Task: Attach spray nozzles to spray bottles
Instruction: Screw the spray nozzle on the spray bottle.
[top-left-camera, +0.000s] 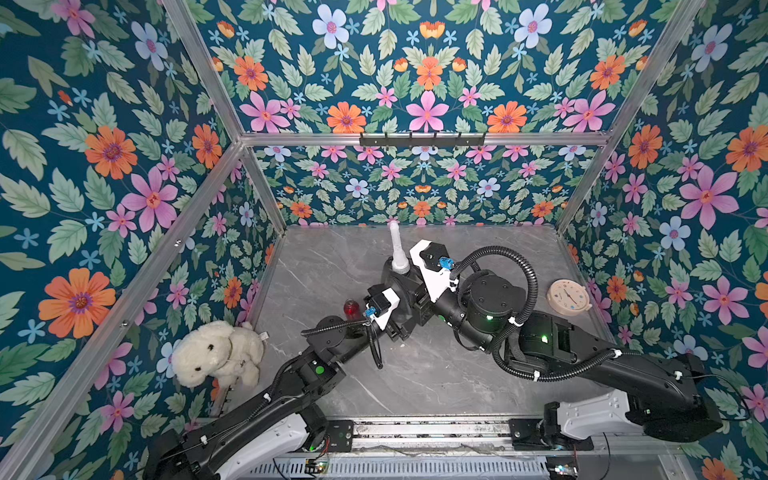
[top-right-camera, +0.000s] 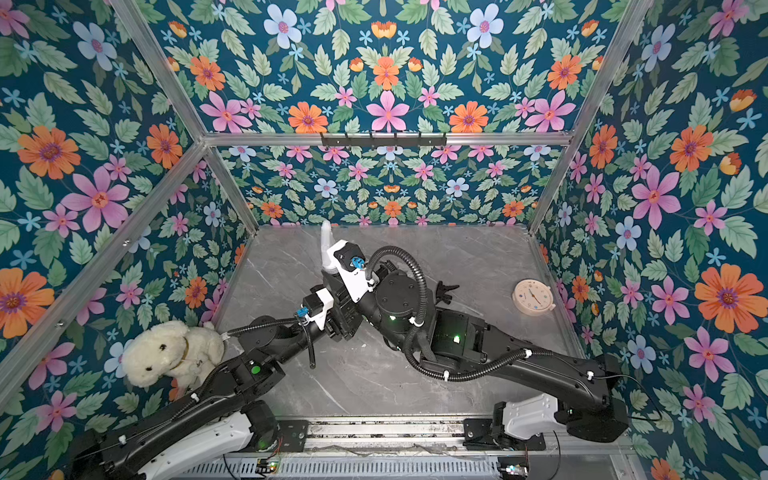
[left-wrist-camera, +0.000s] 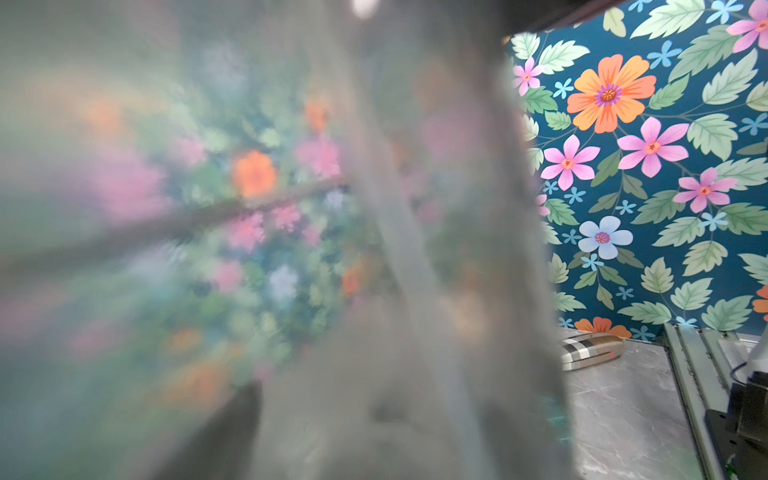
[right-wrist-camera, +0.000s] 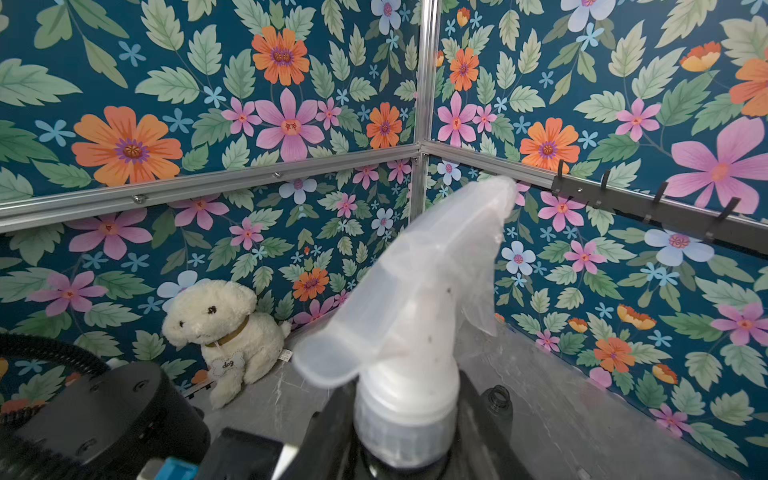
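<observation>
Mid-table, the whitish trigger nozzle (right-wrist-camera: 415, 299) sits atop the smoky-grey bottle (left-wrist-camera: 415, 249). The left gripper (top-left-camera: 400, 323) apparently clasps the bottle's body (blurred close-up). The right gripper (right-wrist-camera: 407, 424) has its jaws narrowly flanking the nozzle's collar, and I cannot tell whether they touch it.

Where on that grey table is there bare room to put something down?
Bare: the table between the left arm, right arm and front rail, and the far-right corner behind the clock. Crowded: the centre, where both arms meet at the smoky bottle, its nozzle and the red bottle; the plush dog fills the near-left corner.
</observation>
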